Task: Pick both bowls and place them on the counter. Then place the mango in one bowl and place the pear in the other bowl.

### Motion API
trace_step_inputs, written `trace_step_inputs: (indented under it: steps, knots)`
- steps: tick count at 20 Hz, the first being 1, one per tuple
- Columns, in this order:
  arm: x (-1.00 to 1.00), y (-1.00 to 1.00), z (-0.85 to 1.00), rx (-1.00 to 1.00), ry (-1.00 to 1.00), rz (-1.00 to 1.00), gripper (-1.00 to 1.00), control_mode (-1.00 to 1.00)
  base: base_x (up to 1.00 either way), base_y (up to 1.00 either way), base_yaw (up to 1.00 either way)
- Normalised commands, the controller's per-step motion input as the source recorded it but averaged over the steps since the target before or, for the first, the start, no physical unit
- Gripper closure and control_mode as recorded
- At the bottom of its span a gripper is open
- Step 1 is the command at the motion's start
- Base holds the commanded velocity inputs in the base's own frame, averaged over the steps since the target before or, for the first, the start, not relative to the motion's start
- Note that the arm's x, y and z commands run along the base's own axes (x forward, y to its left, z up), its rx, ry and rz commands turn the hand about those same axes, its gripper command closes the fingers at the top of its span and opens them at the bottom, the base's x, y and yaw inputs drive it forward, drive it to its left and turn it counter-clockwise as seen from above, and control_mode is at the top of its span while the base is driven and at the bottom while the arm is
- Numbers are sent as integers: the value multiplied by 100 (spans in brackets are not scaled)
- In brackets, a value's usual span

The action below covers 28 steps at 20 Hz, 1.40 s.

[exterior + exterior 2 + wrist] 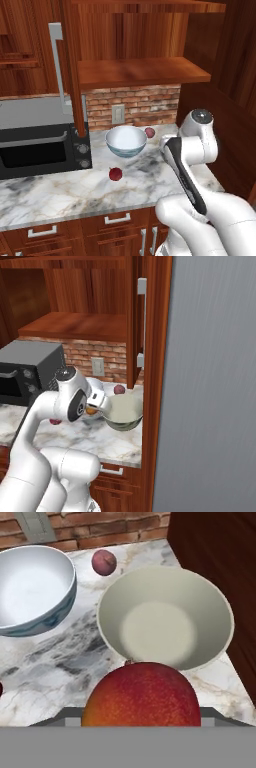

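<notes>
Nearest, one gripper [141, 724], fingers hidden, spread wide around one orange-red mango [141, 695], held just before the rim of the grey-green bowl [165, 618]. Two bowls on the marble bench [60, 657]: the grey-green one, cream inside, by the wooden wall, and one white bowl with blue marks [31, 588] beside it. One dark red pear [115, 174] alone near the bench's front. Farther back, one paler pink fruit [104, 562] by the brick wall. One black oven [40, 145] at the left.
</notes>
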Motion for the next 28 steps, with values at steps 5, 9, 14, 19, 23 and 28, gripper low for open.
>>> trace_step_inputs:
  steps: [5,9,14,19,23,28]
  knots:
    - [36,-32,17,0,0,0,100,-100,0,0,0]
    - [38,-30,-3,0,4,0,100,-100,0,0,0]
    - [28,-32,-27,0,16,0,100,-100,0,0,0]
    - [22,-24,-31,0,15,0,100,-100,0,0,0]
    - [27,-16,-9,0,17,0,100,-100,0,0,0]
    - [23,-9,-20,0,23,0,100,-100,0,0,0]
